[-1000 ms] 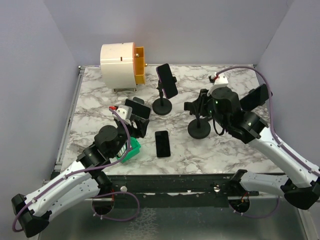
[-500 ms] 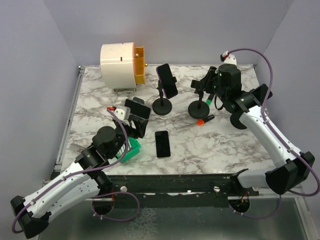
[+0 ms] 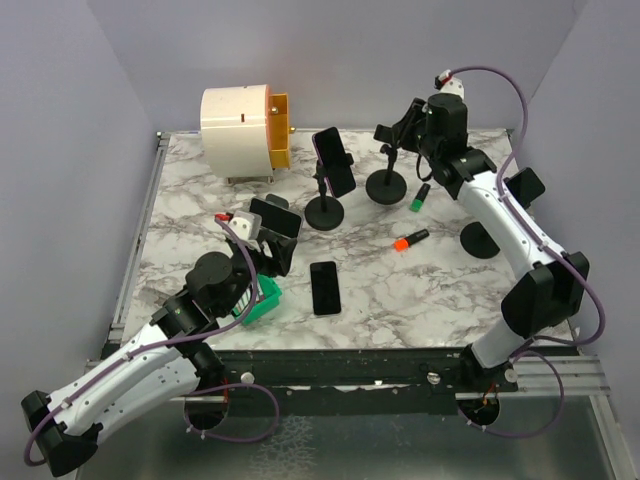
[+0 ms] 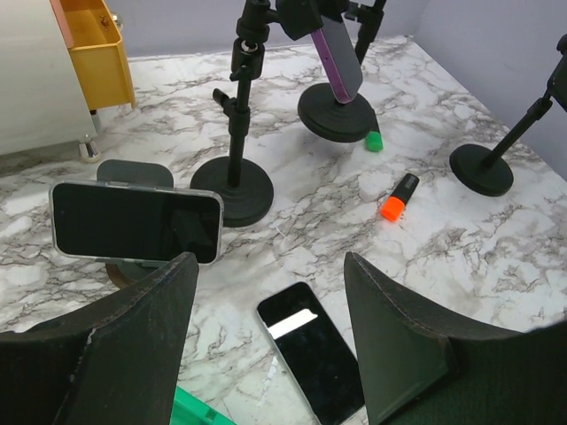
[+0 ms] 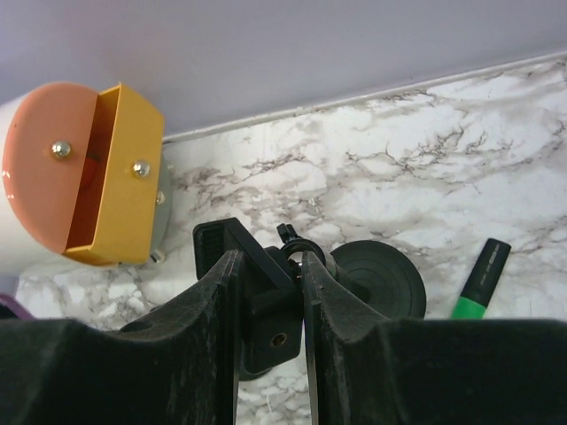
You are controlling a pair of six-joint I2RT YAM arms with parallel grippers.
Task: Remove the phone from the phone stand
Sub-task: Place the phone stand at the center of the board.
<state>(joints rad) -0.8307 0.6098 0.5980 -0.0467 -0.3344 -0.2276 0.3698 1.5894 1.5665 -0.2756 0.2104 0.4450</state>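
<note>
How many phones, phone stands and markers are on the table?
Phones: 3
Phone stands: 4
Markers: 2
Total: 9

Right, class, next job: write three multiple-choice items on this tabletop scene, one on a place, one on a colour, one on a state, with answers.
1. Where is the loose phone? A flat on the table; B clamped in a stand; C in a drawer.
2. The marker nearer the table's back edge is: A blue; B green; C white.
3. The right pincer is: A wide open; B shut on a marker; C shut on the empty phone stand.
Answers: 1 A, it lies screen-up on the marble; 2 B, its end is green; 3 C, the wrist view shows it clamped on the stand's bare holder.
</note>
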